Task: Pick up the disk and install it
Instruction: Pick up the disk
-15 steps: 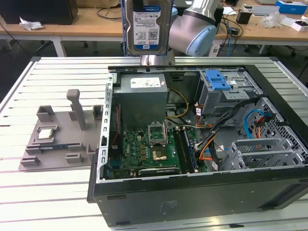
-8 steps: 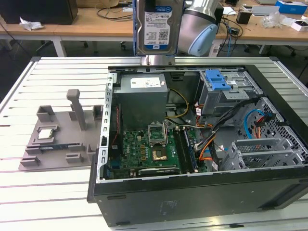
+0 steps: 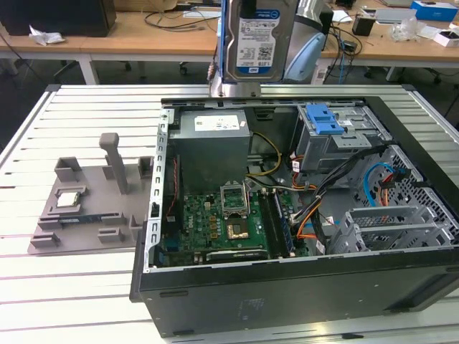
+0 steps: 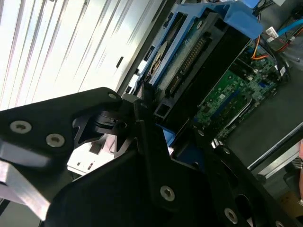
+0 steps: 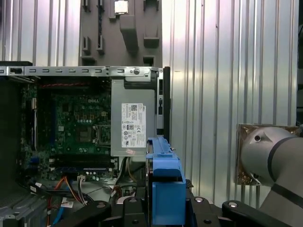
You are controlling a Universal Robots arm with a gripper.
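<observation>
You have one open computer case (image 3: 287,287) on the bench (image 3: 72,287). Inside it you can count one motherboard (image 3: 215,222), one grey power supply (image 3: 211,143) and one blue latch (image 3: 323,118). Beside the case lies one grey fixture (image 3: 93,215) carrying one processor chip (image 3: 69,198). Over the case's far edge, your claw (image 5: 166,208) is clamped on the one disk (image 3: 254,36), held upright with its label showing.

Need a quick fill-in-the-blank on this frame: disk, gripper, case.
1. The gripper is shut on the ____.
2. The disk hangs ____ the open computer case, not inside it.
3. Its carrier frame is coloured ____.
Missing: disk; above; blue.
</observation>
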